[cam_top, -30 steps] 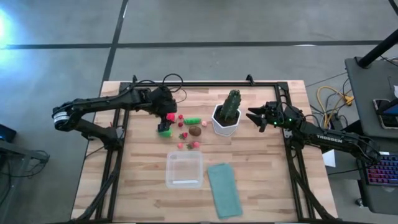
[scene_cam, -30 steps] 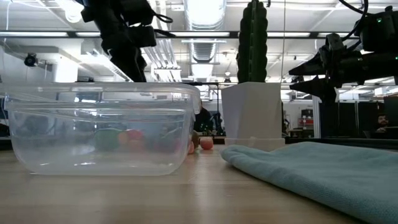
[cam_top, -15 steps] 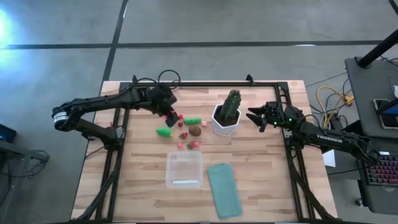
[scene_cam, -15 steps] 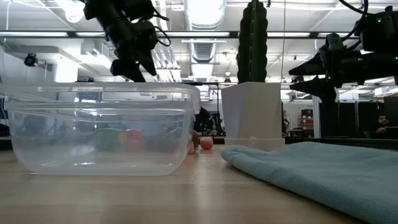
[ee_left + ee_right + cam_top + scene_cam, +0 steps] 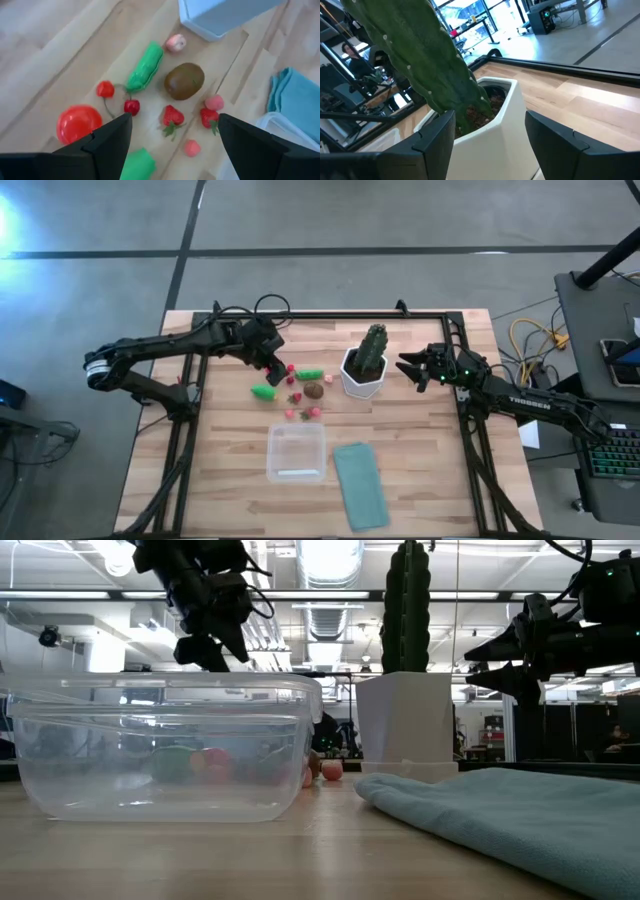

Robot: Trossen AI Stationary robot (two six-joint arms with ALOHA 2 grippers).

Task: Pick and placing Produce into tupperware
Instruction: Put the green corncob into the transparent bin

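Observation:
My left gripper (image 5: 273, 367) (image 5: 174, 125) hovers open above the produce pile, touching nothing. Below it in the left wrist view lie a red round tomato (image 5: 77, 123), a green pod (image 5: 145, 67), a brown kiwi (image 5: 184, 81), cherries (image 5: 132, 106), strawberries (image 5: 173, 116) and pink bits (image 5: 214, 102). Another green piece (image 5: 264, 391) lies at the pile's left. The clear tupperware (image 5: 296, 452) (image 5: 160, 750) stands nearer the table's near edge with nothing inside. My right gripper (image 5: 408, 367) (image 5: 490, 125) waits open, right of the cactus pot (image 5: 362, 382).
The tall green cactus (image 5: 373, 348) in its white pot (image 5: 490, 130) stands just right of the produce. A teal cloth lies right of the tupperware. Bare wood stretches along the table's left and near sides.
My left gripper has stayed at about the same height and place, but tipped. The produce lies where it was. The right arm has kept still.

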